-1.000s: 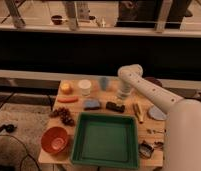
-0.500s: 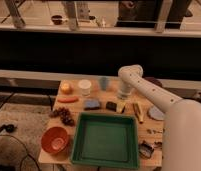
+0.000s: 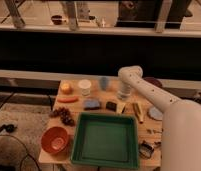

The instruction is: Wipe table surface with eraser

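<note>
1. Robot body (image 3: 188,137), white, fills the near right corner. Its arm (image 3: 156,97) runs up and left over the right side of the bench.
2. Bench (image 3: 77,108): light tan wooden top, cluttered.
3. Front centre: green tray (image 3: 105,141), square, the biggest item on the bench.
4. Orange bowl (image 3: 56,139) sits just left of the tray, at the front left corner.
5. Small metallic item (image 3: 146,148) lies just right of the tray; cannot tell what it is.
6. Grape bunch (image 3: 63,116), dark, sits behind the bowl, near the tray's far left corner.
7. Middle row, left to right: carrot (image 3: 67,99), blue-grey pad (image 3: 92,104), then the eraser (image 3: 112,105).
8. The eraser is a small dark brown-black block, flat on the bench just behind the tray's far edge, beside the pad but apart from it.
9. Yellowish long item (image 3: 138,111) lies right of the eraser. Blue-grey plate (image 3: 155,113) is further right, partly hidden by the arm.
10. Back row, left to right: yellow-orange fruit (image 3: 66,88), white cup (image 3: 84,87), blue cup (image 3: 104,83).
11. Dark red bowl (image 3: 153,81) is at the far right, behind the arm.
12. Gripper (image 3: 124,92) hangs at the arm's end, pointing down, right of the blue cup and just behind the eraser. It is released, with nothing in it, and not on the eraser. Cannot tell if its tips touch the bench.
13. Far back: dark wall, then a railed ledge with a small dark bowl (image 3: 57,19) on it.
</note>
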Available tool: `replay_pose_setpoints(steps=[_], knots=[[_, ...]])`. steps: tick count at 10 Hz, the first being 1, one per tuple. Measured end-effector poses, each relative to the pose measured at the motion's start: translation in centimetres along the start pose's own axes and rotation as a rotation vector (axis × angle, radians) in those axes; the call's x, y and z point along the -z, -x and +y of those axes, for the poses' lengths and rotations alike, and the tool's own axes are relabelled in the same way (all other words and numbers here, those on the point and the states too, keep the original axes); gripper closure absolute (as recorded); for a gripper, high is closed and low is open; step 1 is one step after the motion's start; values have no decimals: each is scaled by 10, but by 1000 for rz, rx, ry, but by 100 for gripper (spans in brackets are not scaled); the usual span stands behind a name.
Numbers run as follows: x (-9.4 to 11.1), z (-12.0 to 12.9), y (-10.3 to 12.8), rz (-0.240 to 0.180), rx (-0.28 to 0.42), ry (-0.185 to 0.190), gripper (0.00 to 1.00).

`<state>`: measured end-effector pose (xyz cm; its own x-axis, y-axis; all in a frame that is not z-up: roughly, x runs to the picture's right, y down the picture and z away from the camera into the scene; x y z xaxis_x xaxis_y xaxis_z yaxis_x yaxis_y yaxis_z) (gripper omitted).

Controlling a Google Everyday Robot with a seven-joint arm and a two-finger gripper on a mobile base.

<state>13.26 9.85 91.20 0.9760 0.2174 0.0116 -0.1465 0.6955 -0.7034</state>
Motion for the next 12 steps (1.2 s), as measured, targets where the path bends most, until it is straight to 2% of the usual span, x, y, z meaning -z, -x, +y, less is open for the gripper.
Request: replay_pose_setpoints(steps=[9, 10, 12], knots=[[-13, -2, -4, -9, 6, 23, 20], [-13, -2, -5, -10, 6, 23, 23], [-12, -1, -9, -15, 7, 23, 42]])
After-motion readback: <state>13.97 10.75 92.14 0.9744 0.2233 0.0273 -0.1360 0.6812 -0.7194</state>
